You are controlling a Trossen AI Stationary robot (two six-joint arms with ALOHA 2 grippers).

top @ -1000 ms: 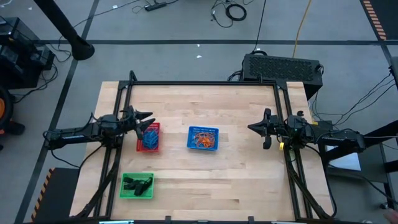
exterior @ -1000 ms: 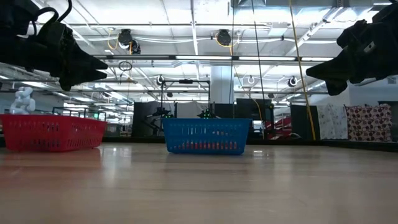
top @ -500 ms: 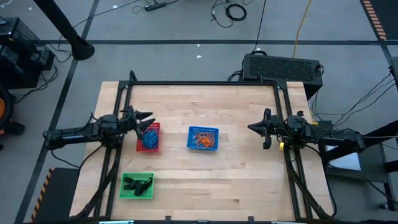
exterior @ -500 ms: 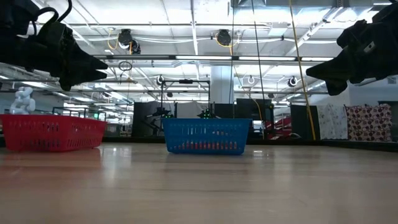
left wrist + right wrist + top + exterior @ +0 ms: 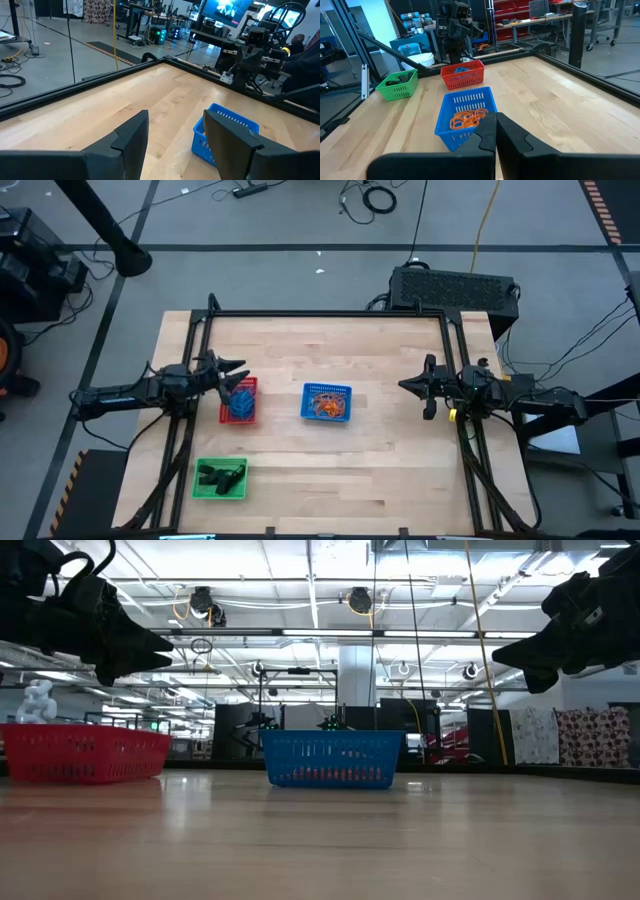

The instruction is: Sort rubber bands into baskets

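Three baskets rest on their bases on the wooden table. The red basket (image 5: 239,401) holds blue rubber bands (image 5: 241,402), the blue basket (image 5: 327,402) orange rubber bands (image 5: 467,118), and the green basket (image 5: 219,478) black rubber bands (image 5: 221,475). My left gripper (image 5: 240,375) hangs level and open, above the table by the red basket's far left corner, with nothing between its fingers (image 5: 132,137). My right gripper (image 5: 403,386) hangs level and shut at the table's right side, pointing toward the blue basket (image 5: 467,117), holding nothing.
A black frame (image 5: 330,313) runs along the table's far, left and right edges. Bare wood lies between the blue basket and my right gripper and along the near edge right of the green basket. A black box (image 5: 455,288) stands behind the far right corner.
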